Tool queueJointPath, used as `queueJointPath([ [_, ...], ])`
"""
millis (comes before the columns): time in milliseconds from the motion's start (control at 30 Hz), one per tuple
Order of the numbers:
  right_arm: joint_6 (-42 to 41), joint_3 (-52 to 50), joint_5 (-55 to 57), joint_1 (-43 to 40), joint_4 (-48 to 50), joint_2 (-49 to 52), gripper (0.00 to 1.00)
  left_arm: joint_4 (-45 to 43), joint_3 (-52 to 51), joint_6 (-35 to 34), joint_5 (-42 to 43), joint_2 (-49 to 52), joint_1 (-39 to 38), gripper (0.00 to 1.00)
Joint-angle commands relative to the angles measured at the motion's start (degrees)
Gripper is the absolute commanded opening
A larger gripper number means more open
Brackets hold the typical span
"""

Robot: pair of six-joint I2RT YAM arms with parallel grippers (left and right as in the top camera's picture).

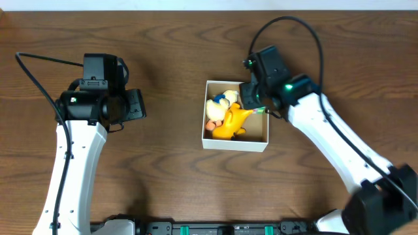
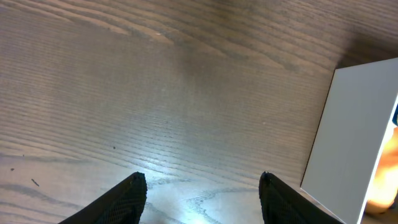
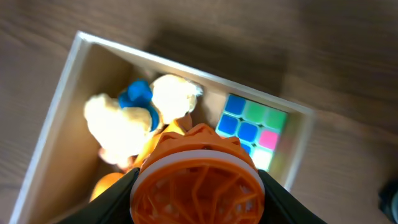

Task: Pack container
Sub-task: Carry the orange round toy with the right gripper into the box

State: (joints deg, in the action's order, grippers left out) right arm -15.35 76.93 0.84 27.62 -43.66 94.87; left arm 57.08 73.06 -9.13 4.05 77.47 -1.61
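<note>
Over the table, seen from above: square white-walled container (image 1: 235,145) right of centre, already holding a yellow toy (image 1: 230,124) and a cream plush (image 1: 219,102). Reaching in from the right, right arm (image 1: 326,130), with the right jaws poised above the container's far right corner. Well apart on the other side, left arm (image 1: 75,150) above bare wood, left jaws pointing toward the container.

From the left wrist: left jaws standing open, gripping nothing, only wood grain between them. At the right edge, one white outer wall of the container, near but not touched.

From the right wrist: right jaws clamped on an orange lattice ball (image 3: 196,180) with a white band, held above the open container. Below it, the cream plush with a blue patch, and a coloured puzzle cube (image 3: 254,127) tucked against the far right corner. Brown cardboard floor visible only along the left side.

Judged step: lowering the ball into the container. To do it well:
- Go straight down, aiming for a gap rather than the cube's top.
- Keep clear of the thin walls, likely to shift under a nudge.
- Release low, given a round shape probably prone to rolling or bouncing off the soft plush.
- Open fully, then lift straight up before pulling away.
- Keep the left jaws out of the way, or ready to steady a wall.
</note>
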Motion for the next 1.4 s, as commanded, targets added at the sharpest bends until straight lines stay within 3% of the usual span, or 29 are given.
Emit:
queueJointPath([
  [0,2.8,1.0,-0.9,0.9,1.5,3.8,0.05,0.3,1.0,0.5,-0.7,0.0,0.1,0.61],
  [400,3.5,1.0,-1.7,1.0,7.8,10.3,0.05,0.3,1.0,0.5,-0.7,0.0,0.1,0.61],
  [1000,3.7,1.0,-2.2,1.3,7.6,15.0,0.06,0.3,1.0,0.5,-0.7,0.0,0.1,0.61],
  [1167,3.7,1.0,-2.2,1.3,7.6,15.0,0.15,0.3,1.0,0.5,-0.7,0.0,0.1,0.61],
  [1200,3.7,1.0,-2.2,1.3,7.6,15.0,0.22,0.3,1.0,0.5,-0.7,0.0,0.1,0.61],
  [1300,3.7,1.0,-2.2,1.3,7.5,15.0,0.30,0.3,1.0,0.5,-0.7,0.0,0.1,0.61],
  [1333,3.7,1.0,-2.2,1.3,7.5,15.0,0.41,0.3,1.0,0.5,-0.7,0.0,0.1,0.61],
  [1367,3.7,1.0,-2.1,1.2,7.4,14.9,0.44,0.3,1.0,0.5,-0.7,0.0,0.1,0.61],
])
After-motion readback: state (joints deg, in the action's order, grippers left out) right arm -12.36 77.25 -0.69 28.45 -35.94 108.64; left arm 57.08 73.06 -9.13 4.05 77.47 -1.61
